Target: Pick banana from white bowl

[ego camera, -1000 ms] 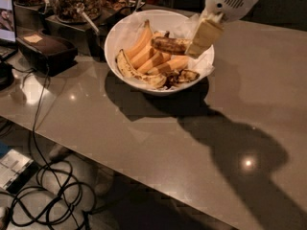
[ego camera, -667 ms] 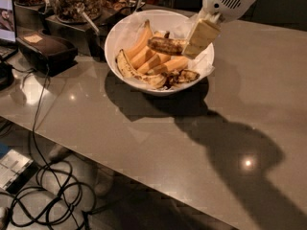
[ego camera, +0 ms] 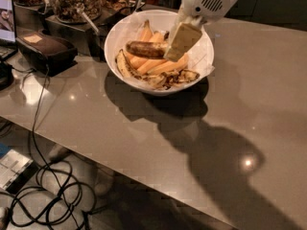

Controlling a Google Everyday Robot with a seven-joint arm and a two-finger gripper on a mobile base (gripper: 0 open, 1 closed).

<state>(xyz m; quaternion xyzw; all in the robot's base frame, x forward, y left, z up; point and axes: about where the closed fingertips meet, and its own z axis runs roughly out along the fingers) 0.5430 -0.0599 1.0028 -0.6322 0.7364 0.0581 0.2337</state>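
Observation:
The white bowl (ego camera: 111, 56) stands at the back of the grey table, lined with white paper. The dark brown mottled banana (ego camera: 143, 48) is held in my gripper above clean orange-yellow bananas (ego camera: 160, 67). A yellower speckled banana (ego camera: 123, 66) lies along the bowl's left side. My gripper (ego camera: 180, 43) reaches over the bowl from the upper right, at the brown banana's right end, which it hides. The white arm housing (ego camera: 206, 1) is above it.
A black box (ego camera: 45, 49) and a glass jar of nuts (ego camera: 74, 1) stand left of the bowl. A screen (ego camera: 5, 13) is at the far left. Cables (ego camera: 38, 176) hang over the table's front-left edge to the floor. Bare tabletop (ego camera: 230, 119) lies to the right.
My gripper has moved left, from the bowl's right rim further over the bowl, with the brown banana. The bowl has not moved.

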